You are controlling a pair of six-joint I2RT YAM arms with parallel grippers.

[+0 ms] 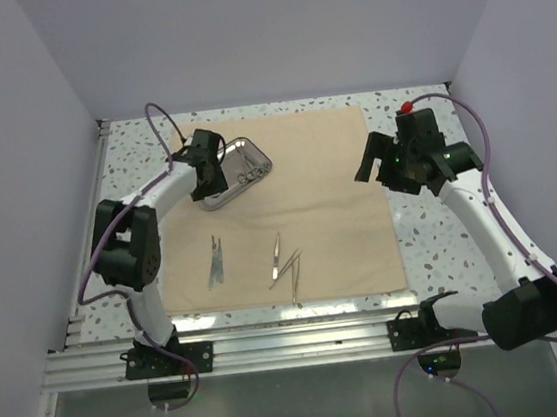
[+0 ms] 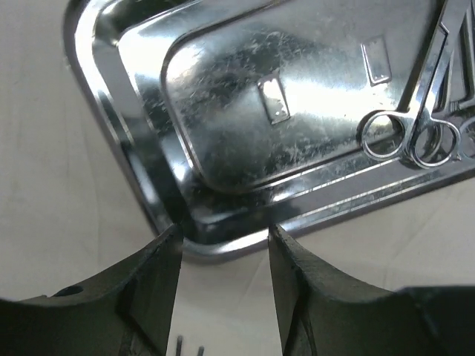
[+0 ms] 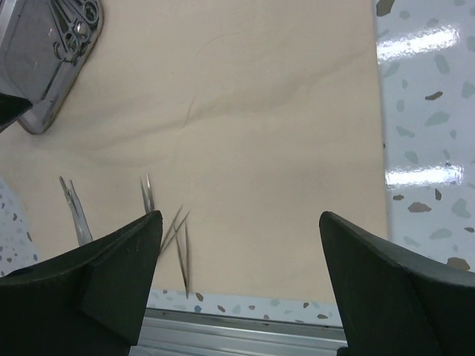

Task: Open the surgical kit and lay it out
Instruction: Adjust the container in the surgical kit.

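Several ring-handled instruments point(image 2: 410, 132) lie in the steel tray point(image 2: 223, 111), at 2 o'clock from the left gripper point(image 2: 225, 233), shafts running toward 11 o'clock. That gripper is spread and empty at the tray's near rim. The right gripper point(image 3: 241, 219), spread wide too, hangs well apart at the tan cloth's point(image 1: 327, 193) 3 o'clock edge, so the left arm is nearer.

Setting: robotics lab test cell.

Evidence: a beige cloth wrap point(image 1: 287, 197) lies spread on a speckled table point(image 1: 433, 241). Plain pale walls point(image 1: 268, 28) close in behind the wrap and on both sides of it. An aluminium extrusion rail point(image 1: 293, 340) runs along the near side. Bolted there are the left arm point(image 1: 146, 234) and right arm point(image 1: 481, 216), both trailing purple cables point(image 1: 490, 144).
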